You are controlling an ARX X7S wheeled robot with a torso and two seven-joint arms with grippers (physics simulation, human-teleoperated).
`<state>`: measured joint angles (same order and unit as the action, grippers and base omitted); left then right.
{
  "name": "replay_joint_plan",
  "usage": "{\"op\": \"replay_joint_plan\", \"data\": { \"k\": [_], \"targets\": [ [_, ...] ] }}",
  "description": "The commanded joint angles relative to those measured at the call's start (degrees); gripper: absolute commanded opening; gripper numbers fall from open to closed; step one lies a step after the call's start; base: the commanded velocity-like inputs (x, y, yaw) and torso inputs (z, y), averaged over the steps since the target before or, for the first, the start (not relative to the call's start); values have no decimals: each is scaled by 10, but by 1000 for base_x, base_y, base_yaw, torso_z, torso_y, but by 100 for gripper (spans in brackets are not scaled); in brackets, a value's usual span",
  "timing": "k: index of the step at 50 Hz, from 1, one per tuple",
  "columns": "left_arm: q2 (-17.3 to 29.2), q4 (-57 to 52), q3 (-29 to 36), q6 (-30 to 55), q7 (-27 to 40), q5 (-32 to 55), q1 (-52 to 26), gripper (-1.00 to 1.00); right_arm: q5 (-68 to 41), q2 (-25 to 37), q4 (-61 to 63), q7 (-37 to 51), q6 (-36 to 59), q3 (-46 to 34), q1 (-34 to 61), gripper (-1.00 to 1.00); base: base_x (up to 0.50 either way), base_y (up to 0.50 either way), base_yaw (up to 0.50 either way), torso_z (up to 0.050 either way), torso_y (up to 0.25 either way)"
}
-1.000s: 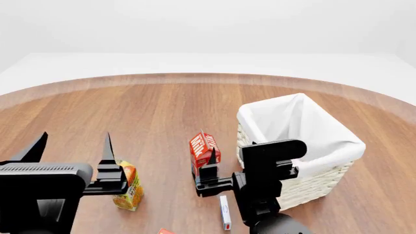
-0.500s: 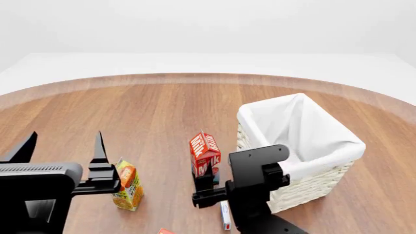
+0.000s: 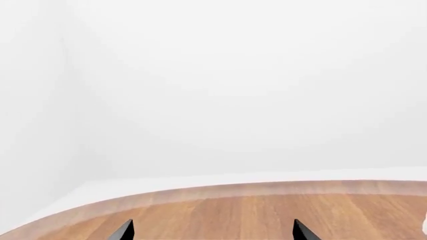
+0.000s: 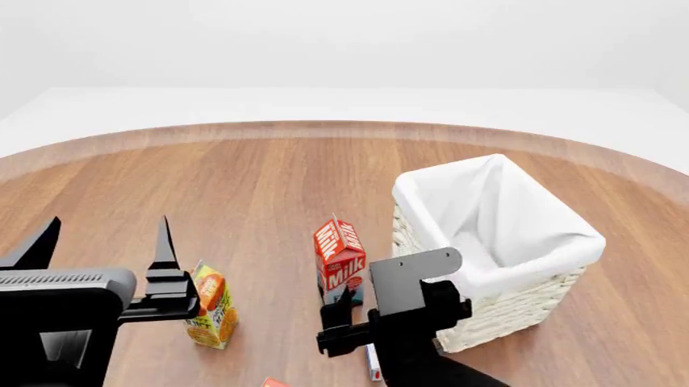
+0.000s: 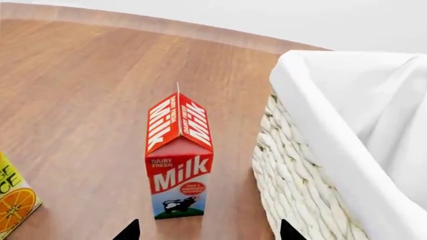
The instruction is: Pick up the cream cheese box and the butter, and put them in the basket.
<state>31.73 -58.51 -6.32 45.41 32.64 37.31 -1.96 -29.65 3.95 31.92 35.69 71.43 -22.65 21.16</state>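
Observation:
The cream cheese box (image 4: 373, 369) is a thin white box flat on the table, partly hidden under my right arm. Only an orange-red corner of the butter (image 4: 273, 383) shows at the head view's bottom edge. The white wicker basket (image 4: 538, 290) stands to the right and also shows in the right wrist view (image 5: 300, 165). My right gripper (image 4: 347, 310) is open and empty, low over the table just in front of the milk carton; its tips show in the right wrist view (image 5: 208, 232). My left gripper (image 4: 105, 242) is open and empty, raised at the left (image 3: 212, 231).
A red milk carton (image 4: 339, 254) stands upright left of the basket, close to my right gripper (image 5: 179, 160). An orange juice carton (image 4: 212, 306) stands beside my left gripper and shows in the right wrist view (image 5: 13, 200). The round wooden table (image 4: 248, 185) extends behind.
My right arm has dropped lower and drawn back toward me, covering more of the cream cheese box. My left gripper shifted slightly left, then stayed still.

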Motion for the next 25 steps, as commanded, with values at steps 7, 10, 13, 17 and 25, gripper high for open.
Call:
{"op": "replay_joint_plan", "data": {
  "k": [7,10,13,17,25],
  "targets": [
    [14,2,1,-12,14,15,3,100,-31,-3,1,20,32,4,-10,100,0,0,0,0,0],
    [15,3,6,-14,17,12,3,100,-43,-7,10,26,49,11,-11,100,0,0,0,0,0],
    [17,4,10,-19,17,9,4,100,-61,-15,23,34,74,24,-14,100,0,0,0,0,0],
    [20,3,10,-19,21,14,3,100,-66,-27,25,67,110,38,-12,100,0,0,0,0,0],
    [24,6,15,-24,27,17,2,100,-103,-35,14,114,149,52,-1,100,0,0,0,0,0]
  ]
}}
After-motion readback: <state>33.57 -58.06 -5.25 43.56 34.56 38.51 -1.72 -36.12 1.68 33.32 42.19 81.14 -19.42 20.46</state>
